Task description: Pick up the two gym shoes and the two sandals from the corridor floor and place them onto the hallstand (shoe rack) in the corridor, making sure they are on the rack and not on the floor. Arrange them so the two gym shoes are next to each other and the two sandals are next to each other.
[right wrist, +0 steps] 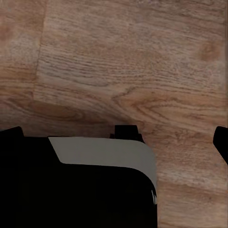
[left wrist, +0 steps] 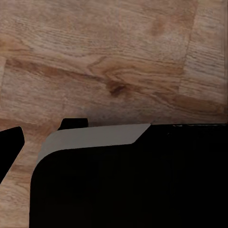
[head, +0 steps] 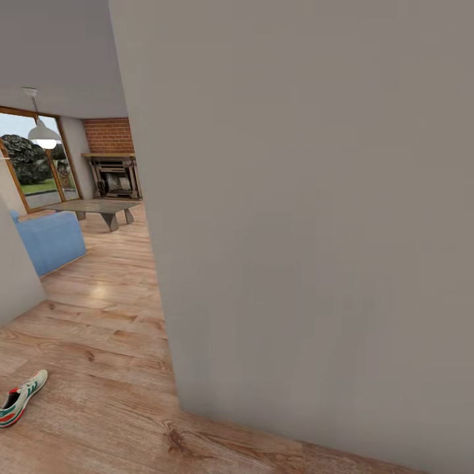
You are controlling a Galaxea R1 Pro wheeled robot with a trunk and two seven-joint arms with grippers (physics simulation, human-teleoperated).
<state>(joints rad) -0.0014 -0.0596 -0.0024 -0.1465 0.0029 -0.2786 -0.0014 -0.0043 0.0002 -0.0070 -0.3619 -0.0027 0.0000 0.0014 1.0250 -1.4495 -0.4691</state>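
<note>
The corridor floor (head: 99, 368) is wood-plank laminate with visible grain, knots and a soft sheen. The wall (head: 309, 217) is matt, smooth grey plaster-like. The gym shoe (head: 21, 397) looks like white fabric. The distant fireplace surround (head: 108, 135) is rough red brick.

No text, label, brand, number or sign can be read anywhere: the white low gym shoe with green side stripes (head: 22, 397) on the light brown wood-plank floor (head: 105, 395) carries stripes only, no legible lettering.
</note>
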